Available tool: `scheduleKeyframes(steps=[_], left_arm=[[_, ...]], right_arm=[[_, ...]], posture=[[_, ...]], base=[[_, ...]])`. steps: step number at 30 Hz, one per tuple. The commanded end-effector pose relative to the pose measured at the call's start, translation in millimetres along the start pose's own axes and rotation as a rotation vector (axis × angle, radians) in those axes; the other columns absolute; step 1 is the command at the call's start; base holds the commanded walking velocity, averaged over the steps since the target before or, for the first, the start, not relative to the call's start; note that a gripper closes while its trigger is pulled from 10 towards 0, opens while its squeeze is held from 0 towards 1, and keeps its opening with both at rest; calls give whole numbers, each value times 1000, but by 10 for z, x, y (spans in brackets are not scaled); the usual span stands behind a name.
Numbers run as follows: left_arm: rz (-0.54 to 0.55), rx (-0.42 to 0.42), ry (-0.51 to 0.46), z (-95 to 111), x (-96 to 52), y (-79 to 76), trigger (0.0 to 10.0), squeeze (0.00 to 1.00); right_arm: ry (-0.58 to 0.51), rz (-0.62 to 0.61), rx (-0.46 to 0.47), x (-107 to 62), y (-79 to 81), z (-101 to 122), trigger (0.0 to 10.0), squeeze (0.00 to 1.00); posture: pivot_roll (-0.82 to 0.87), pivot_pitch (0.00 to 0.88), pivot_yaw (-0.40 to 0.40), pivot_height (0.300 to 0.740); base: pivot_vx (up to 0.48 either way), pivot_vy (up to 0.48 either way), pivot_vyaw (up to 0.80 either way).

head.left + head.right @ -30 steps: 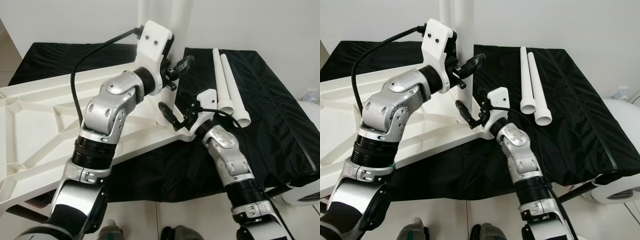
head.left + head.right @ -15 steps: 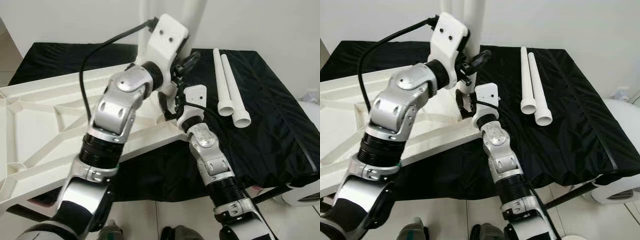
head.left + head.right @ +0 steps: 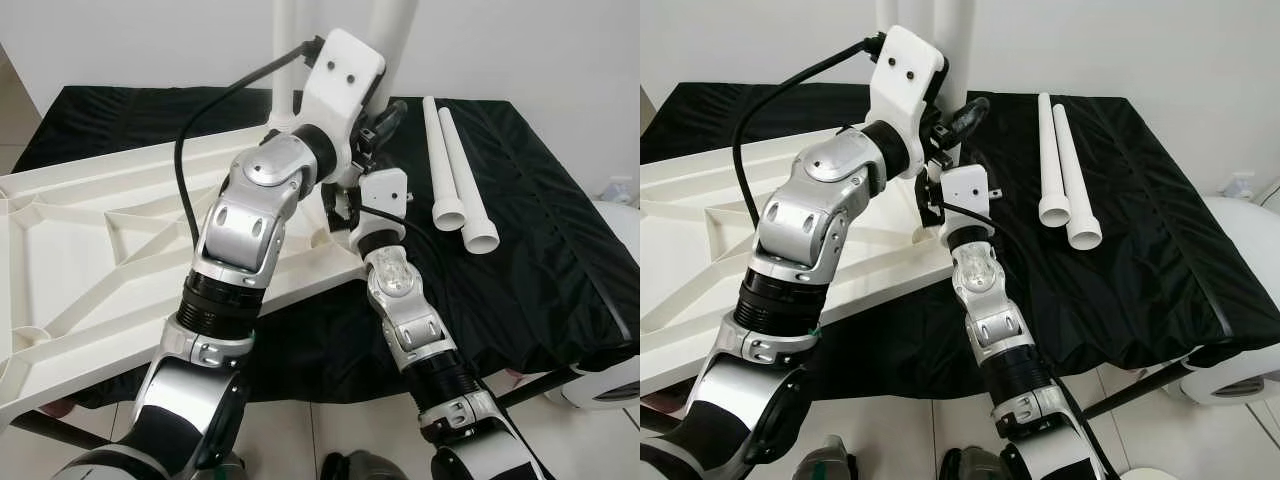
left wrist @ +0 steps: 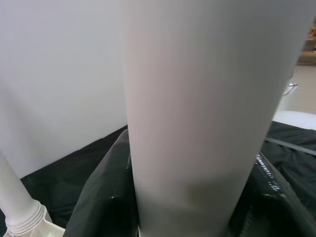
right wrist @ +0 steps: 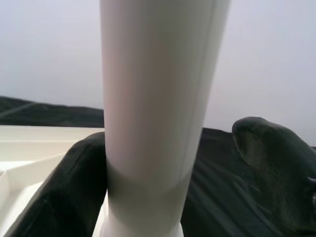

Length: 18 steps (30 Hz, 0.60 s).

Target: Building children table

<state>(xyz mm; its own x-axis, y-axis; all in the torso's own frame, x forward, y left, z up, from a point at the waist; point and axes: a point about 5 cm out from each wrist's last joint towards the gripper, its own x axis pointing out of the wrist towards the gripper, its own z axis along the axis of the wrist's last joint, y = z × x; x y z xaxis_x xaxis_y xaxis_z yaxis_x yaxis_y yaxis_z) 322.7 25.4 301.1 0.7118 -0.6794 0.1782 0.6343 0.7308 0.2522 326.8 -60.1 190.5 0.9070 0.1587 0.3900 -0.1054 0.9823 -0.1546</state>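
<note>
Held leaning, out of its socket, at the near corner of the upturned tabletop (image 3: 90,240), the leg (image 3: 392,40) is the landmark: its long axis runs up at a slant, out of the top of the eye views. The left pincer (image 3: 375,125) sits on the leg higher up; its wrist view has the leg pressed close between dark fingers (image 4: 106,197), so it seems to clasp it, though how tightly I cannot tell. The right pincer (image 5: 197,163) is lower, just above the socket, one finger against the leg and the other standing off, so partly open. A second leg (image 3: 284,50) stands behind this one; two spare legs (image 3: 452,165) lie on the black cloth (image 3: 540,230) to its right
</note>
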Motion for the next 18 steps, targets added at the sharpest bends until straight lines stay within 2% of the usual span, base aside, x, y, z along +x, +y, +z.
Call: scheduleKeyframes(steps=[1,3,4,6,8,9,10,11,12,13,14,15,16,18], left_arm=[[331,16,-3,34,-23,175,10000,0],[332,16,-3,35,-23,178,10000,0],[334,18,-5,41,-22,183,10000,0],[335,19,-7,49,-22,188,10000,0],[339,21,-11,61,-24,197,10000,0],[340,22,-12,65,-25,199,10000,0],[340,22,-12,65,-25,199,10000,0],[340,22,-12,66,-26,201,10000,0],[340,22,-12,66,-26,201,10000,0],[341,23,-14,70,-27,202,10000,0],[342,25,-14,71,-28,202,10000,0],[342,25,-14,71,-28,202,10000,0],[343,26,-15,74,-29,203,10000,0],[344,28,-17,81,-32,204,10000,0]], right_arm=[[-19,-41,30,-3,-52,5,10000,0],[-20,-51,43,-7,-50,-2,10000,0],[-14,-58,49,-7,-59,-20,8863,0],[-5,-67,54,-8,-70,-41,8941,0],[30,-84,100,-16,-86,-104,4392,0],[43,-90,119,-20,-91,-128,2784,0],[43,-90,119,-20,-91,-128,2784,0],[53,-94,127,-22,-95,-149,1373,0],[53,-94,127,-22,-95,-149,1373,0],[72,-104,156,-26,-97,-182,3059,0],[81,-108,169,-28,-97,-203,6000,0],[81,-108,169,-28,-97,-203,6000,0],[82,-106,181,-30,-92,-214,10000,0],[84,-106,197,-31,-85,-220,10000,0]], posture=[[56,0,-71,740],[56,0,-71,740],[59,0,-71,740],[61,0,-71,740],[63,0,-72,740],[63,0,-72,740],[63,0,-72,740],[65,0,-73,740],[65,0,-73,740],[67,0,-73,740],[70,0,-74,740],[70,0,-74,740],[70,0,-75,740],[70,0,-74,740]], base=[[0,0,0],[0,0,0],[0,0,0],[0,0,0],[0,0,0],[0,0,0],[0,0,0],[0,0,0],[0,0,0],[0,0,0],[0,0,0],[0,0,0],[0,0,0],[0,0,0]])
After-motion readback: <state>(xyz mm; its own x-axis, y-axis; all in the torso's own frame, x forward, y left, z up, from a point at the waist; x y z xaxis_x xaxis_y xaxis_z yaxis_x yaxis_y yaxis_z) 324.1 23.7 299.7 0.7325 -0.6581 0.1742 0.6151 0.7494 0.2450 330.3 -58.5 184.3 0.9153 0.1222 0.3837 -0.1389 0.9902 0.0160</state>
